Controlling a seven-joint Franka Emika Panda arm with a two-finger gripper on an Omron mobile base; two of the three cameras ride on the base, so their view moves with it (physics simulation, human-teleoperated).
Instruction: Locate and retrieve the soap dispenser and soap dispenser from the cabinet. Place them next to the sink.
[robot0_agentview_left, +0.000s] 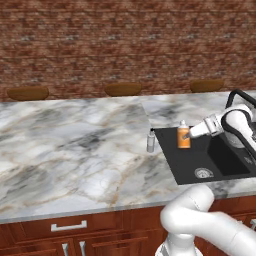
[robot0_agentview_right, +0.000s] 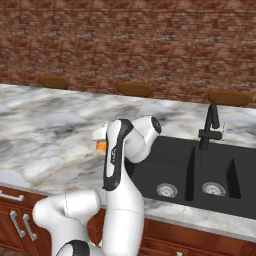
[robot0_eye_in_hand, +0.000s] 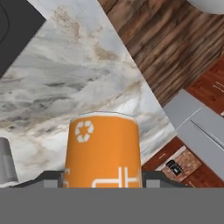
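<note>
While the two-finger gripper (robot0_agentview_left: 187, 135) is clenching the orange soap dispenser with the white pump head (robot0_agentview_left: 183, 135), the bottle is hanging upright over the left rim of the matte black double-basin sink (robot0_agentview_left: 172, 160), just right of the counter edge. Seen from the hand camera, the orange bottle (robot0_eye_in_hand: 103, 151) is sitting between the dark fingertips (robot0_eye_in_hand: 49, 179) at 6 o'clock, a white recycling mark showing at its upper left. At 9 o'clock of the held bottle in the left base view, the pale grey soap dispenser with a black top (robot0_agentview_left: 150, 141) is standing upright on the white and grey marbled stone counter (robot0_agentview_left: 70, 150), near the sink's left rim and apart from the orange one; a sliver of it is showing in the hand view at 8 o'clock (robot0_eye_in_hand: 7, 161). In the right base view, the white arm is covering most of the orange bottle (robot0_agentview_right: 101, 146), and the black angular faucet (robot0_agentview_right: 210, 128) is rising at 3 o'clock behind the basins, silver drains (robot0_agentview_right: 167, 190) lying below it. Behind the counter a red-brown brick wall (robot0_agentview_left: 125, 45) is running across at 12 o'clock.
</note>
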